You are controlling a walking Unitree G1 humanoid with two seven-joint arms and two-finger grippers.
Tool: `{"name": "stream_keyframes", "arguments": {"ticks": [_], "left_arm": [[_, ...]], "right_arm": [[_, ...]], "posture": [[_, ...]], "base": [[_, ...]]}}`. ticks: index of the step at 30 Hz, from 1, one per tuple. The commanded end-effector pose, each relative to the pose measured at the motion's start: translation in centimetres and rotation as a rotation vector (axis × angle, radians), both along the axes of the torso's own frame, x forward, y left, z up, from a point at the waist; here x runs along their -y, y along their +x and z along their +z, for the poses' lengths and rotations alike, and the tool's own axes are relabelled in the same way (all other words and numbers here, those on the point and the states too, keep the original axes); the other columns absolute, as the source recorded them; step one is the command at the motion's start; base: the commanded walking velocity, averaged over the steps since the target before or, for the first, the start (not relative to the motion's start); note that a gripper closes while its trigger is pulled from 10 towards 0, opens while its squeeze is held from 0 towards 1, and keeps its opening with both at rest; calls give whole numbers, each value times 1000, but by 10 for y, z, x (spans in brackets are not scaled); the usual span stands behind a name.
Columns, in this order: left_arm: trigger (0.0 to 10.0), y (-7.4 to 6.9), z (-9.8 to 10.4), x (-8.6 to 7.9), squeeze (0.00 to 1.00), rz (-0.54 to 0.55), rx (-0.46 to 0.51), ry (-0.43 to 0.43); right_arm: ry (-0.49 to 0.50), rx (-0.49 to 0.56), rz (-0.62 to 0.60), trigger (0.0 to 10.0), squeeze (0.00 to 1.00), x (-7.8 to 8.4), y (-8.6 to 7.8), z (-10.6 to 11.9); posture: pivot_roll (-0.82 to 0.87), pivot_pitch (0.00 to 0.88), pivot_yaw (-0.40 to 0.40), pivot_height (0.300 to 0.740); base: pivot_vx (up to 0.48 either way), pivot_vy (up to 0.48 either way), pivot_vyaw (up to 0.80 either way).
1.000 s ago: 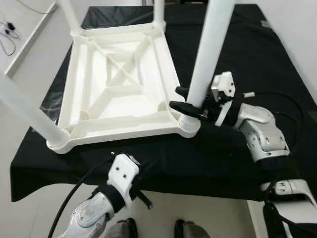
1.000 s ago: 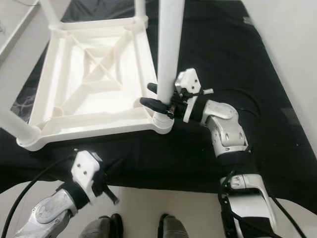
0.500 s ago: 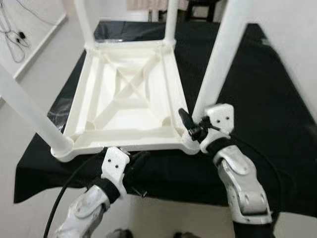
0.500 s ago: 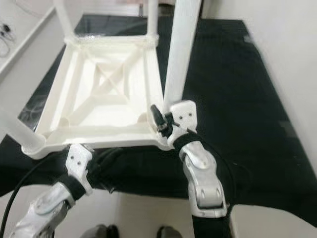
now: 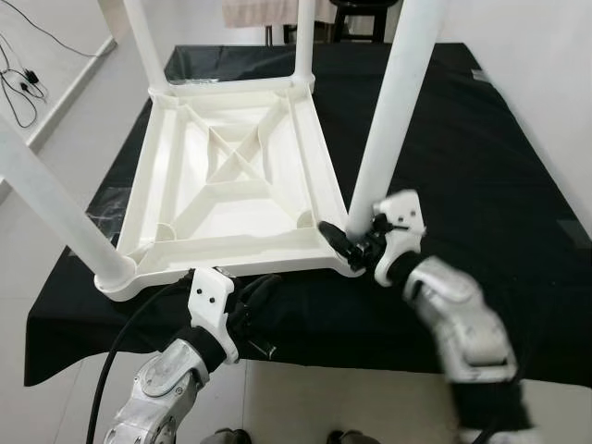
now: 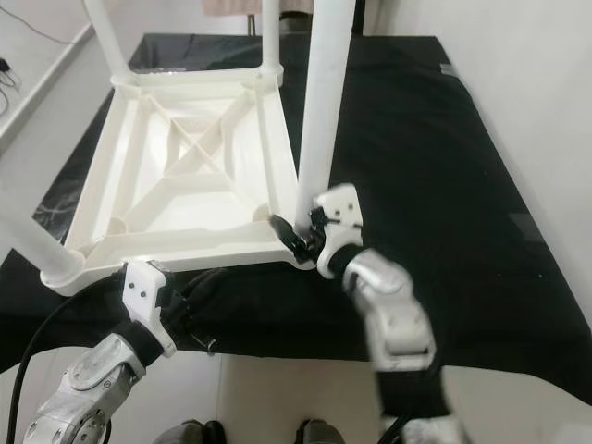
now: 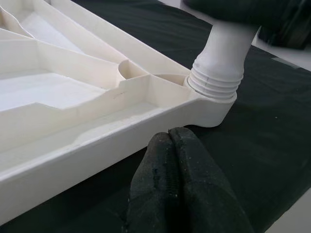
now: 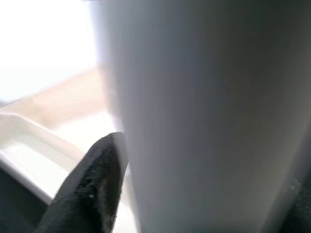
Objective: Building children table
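White plastic children's table (image 5: 231, 185), inverted, tabletop face down on a black cloth (image 5: 444, 157). The exposed underside shows a raised perimeter wall and moulded ribs that cross in an X at the centre (image 5: 239, 159). Four round white legs stand upward from the corner sockets: the near-right leg (image 5: 388, 120), the near-left leg (image 5: 51, 208), the far-left leg (image 5: 146, 46) and the far-right leg (image 5: 303, 42). The near-right leg sits in a ribbed, threaded collar (image 7: 216, 80) at its corner socket, upright. The near edge of the tabletop (image 5: 231, 264) lies close to the cloth's front edge.
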State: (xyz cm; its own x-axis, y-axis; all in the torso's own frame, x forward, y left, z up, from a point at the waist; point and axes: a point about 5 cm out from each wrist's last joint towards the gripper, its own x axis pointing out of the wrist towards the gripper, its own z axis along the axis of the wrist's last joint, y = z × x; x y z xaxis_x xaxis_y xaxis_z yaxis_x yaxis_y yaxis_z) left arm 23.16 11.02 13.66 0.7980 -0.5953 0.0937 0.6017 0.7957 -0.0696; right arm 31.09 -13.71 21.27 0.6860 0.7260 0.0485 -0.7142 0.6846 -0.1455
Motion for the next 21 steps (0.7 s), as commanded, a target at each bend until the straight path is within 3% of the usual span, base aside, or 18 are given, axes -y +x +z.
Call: {"name": "stream_keyframes", "arguments": {"ticks": [1,2,10,11,12,13,21], "left_arm": [[10000,-1,-5,1,0,-12,-18,-10],[10000,0,-5,2,0,-15,-18,-14],[10000,0,-6,3,0,-13,-15,-17],[10000,0,-7,3,0,-13,-14,-17],[10000,0,-7,3,0,-13,-13,-17],[10000,0,-7,3,0,-13,-13,-17],[10000,-2,-7,4,0,-16,-11,-16]], "right_arm": [[-12,7,235,10000,0,-12,-5,3],[-36,6,349,10000,0,-7,0,7],[-55,-50,452,10000,0,-1,16,6],[-48,-63,448,3765,0,-1,22,6],[-44,-70,452,3765,0,-1,26,5],[-38,-80,458,0,0,-1,30,5],[-26,-82,475,0,0,8,35,3]], "posture": [[-3,157,-8,740],[3,153,-11,740],[13,142,-18,740],[14,141,-19,740],[14,141,-19,740],[19,138,-19,740],[18,145,-18,740]], "base": [[0,0,0],[0,0,0],[0,0,0],[0,0,0],[0,0,0],[0,0,0],[0,0,0]]}}
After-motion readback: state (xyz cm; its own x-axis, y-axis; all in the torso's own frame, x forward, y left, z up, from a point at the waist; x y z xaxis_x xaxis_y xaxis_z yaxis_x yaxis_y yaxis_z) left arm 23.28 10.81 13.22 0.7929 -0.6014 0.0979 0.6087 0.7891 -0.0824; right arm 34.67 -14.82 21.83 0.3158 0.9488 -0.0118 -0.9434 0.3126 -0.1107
